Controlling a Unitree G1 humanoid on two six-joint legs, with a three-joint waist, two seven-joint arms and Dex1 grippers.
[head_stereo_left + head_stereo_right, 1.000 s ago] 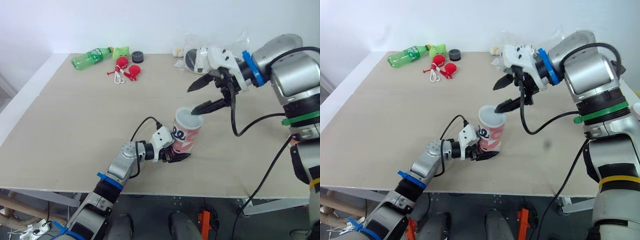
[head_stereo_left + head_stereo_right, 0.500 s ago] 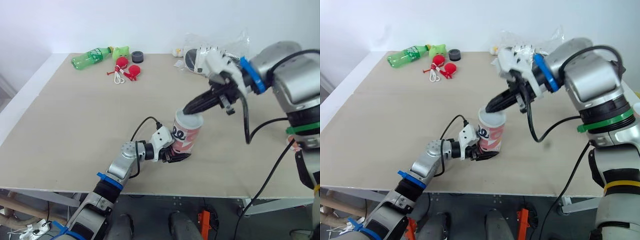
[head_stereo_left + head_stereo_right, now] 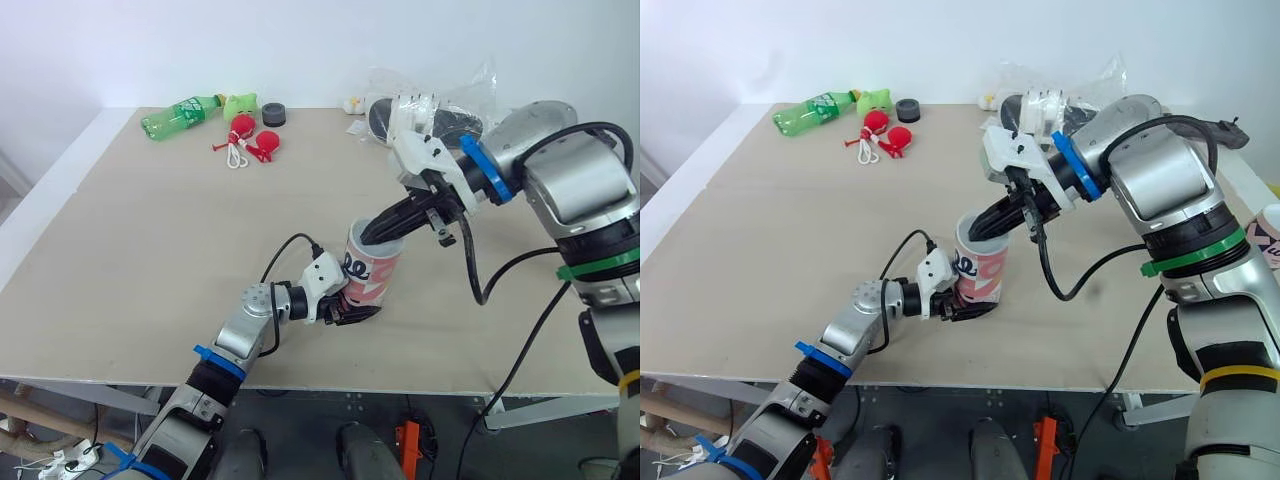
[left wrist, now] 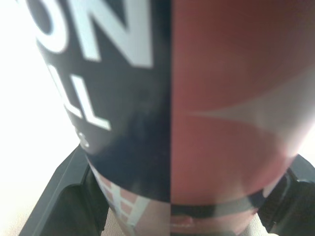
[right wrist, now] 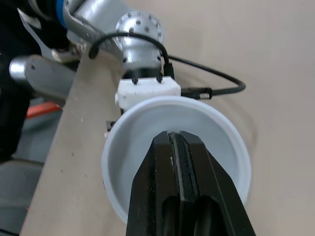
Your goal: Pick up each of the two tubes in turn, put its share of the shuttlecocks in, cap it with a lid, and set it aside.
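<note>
Pink-and-white cardboard tube with dark lettering (image 3: 375, 270) stands upright near the front middle of the pale bench (image 3: 140, 260), foot on the surface. Left tool (image 3: 352, 313) is clamped low on the tube's wall, one black finger (image 4: 64, 199) on each side, as the left wrist view shows. Right tool (image 3: 373, 234) comes in on a slant from the far right. Its two fingers are pressed flat together with nothing seen between them, and the tip sits inside the white rim (image 5: 120, 132) of the tube's mouth. Whether the pale surface under the tip is a seated lid or the tube's bare inside cannot be told; no shuttlecock made out there. Judged step: a press down at the mouth, to settle either contents or a lid. Done well, the push runs down the tube's axis rather than along the slanted fingers, or the tube may tip over the left tool's low hold. That hold needs to be firm, foot flat on the bench. Working round the rim would likely serve better than one hard press mid-mouth. Green plastic bottle (image 3: 180, 112), red toys (image 3: 255, 140) and small dark round cap (image 3: 275, 114) lie well apart at the far left.
</note>
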